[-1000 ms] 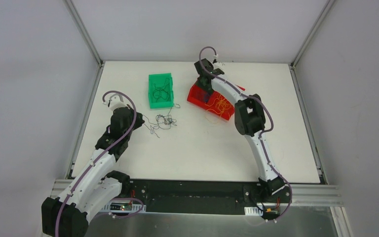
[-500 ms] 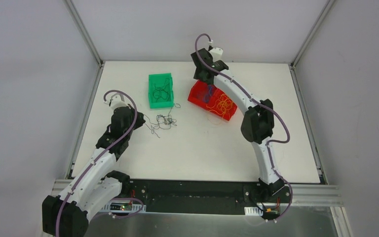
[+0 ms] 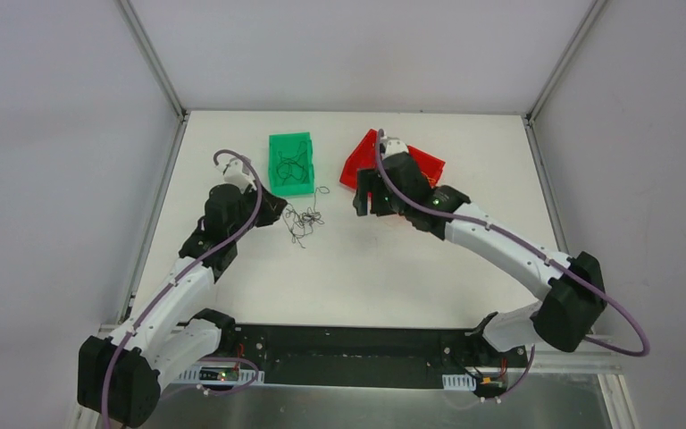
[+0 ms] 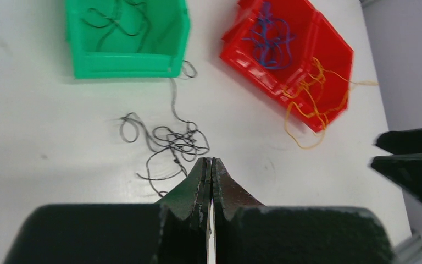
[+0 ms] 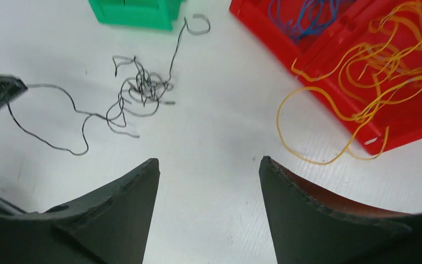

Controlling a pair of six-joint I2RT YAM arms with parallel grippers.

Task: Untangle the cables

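A knot of thin black cables (image 3: 302, 219) (image 4: 170, 140) (image 5: 140, 93) lies on the white table, just in front of the green bin (image 3: 289, 164). More black strands lie inside that bin (image 4: 126, 38). The red bin (image 3: 424, 161) (image 4: 286, 60) holds blue cables (image 4: 272, 36) and yellow cables (image 5: 373, 66), some of which spill over its rim. My left gripper (image 3: 275, 209) (image 4: 211, 160) is shut at the knot's left side. A black strand runs to its tip; whether it is pinched does not show. My right gripper (image 3: 362, 204) (image 5: 209, 160) hangs open and empty, right of the knot.
The right arm's forearm crosses over the red bin's near side and hides part of it. A loose black strand (image 4: 187, 69) curls by the green bin's front corner. Metal frame rails (image 3: 156, 192) line the table's left and right edges.
My right gripper has come off the red bin, swung toward the table's middle and opened wider. My left gripper has moved up to the black knot, which has shifted slightly.
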